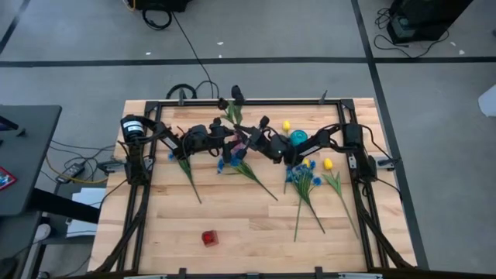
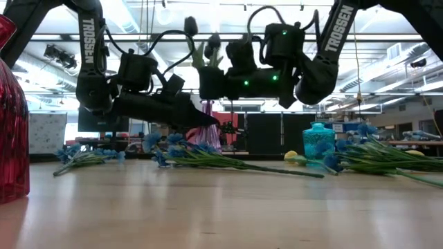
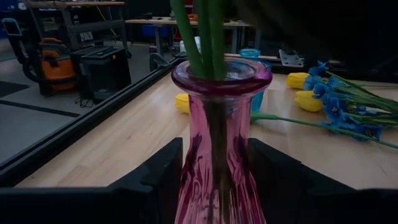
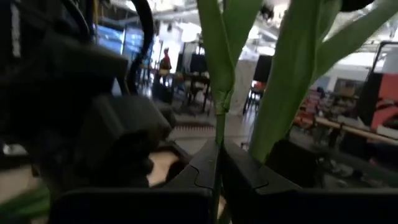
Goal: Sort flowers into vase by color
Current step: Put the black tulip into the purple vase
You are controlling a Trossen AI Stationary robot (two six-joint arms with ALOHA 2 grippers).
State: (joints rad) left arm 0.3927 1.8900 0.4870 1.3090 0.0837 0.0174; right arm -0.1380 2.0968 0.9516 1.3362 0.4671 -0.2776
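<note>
my left tool is clamped around the pink ribbed glass vase, which already holds green stems. my right tool pinches a dark tulip's thin green stem above it. blue blossoms and yellow tulips lie unsorted on the wooden surface.

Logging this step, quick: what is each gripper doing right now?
Left gripper: closed around the pink vase, fingers on either side.
Right gripper: closed on a green stem above the vase.
</note>
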